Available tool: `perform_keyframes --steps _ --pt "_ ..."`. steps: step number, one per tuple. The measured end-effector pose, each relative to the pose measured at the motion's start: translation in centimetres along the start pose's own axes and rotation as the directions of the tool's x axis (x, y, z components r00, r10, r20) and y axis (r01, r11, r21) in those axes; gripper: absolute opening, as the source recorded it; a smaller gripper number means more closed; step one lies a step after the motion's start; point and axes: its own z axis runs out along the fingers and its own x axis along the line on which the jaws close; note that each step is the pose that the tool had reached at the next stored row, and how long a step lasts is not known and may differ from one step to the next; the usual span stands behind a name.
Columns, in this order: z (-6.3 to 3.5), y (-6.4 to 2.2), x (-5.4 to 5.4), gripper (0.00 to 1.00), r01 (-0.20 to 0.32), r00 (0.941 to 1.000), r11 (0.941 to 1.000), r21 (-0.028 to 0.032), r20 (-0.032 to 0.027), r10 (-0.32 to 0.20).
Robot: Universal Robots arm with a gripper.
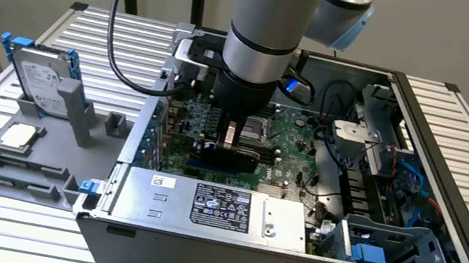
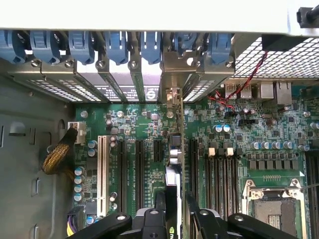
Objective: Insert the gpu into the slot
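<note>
Clamping gpu [image 1: 235, 160] over motherboard [image 1: 294, 141], slatted table [image 1: 2, 225]

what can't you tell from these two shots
1. Whether the gpu touches the slot: in the wrist view the card's own edge covers it; in the exterior view the gripper blocks it.
2. Power supply label text: exterior view, too small.
3. CPU socket: wrist view, cut off by the frame edge.

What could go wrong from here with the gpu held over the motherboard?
The gpu, clamped edge-on in the gripper, hangs beside close parallel black slots, so it might seat in the wrong one. Its metal end could catch the rear slot covers.
</note>
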Motion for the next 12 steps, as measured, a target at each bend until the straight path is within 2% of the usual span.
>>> perform_keyframes --steps 12 --pt "-0.12 -0.01 -0.12 0.26 0.0 1.0 1.0 -0.0017 -0.0009 0.0"
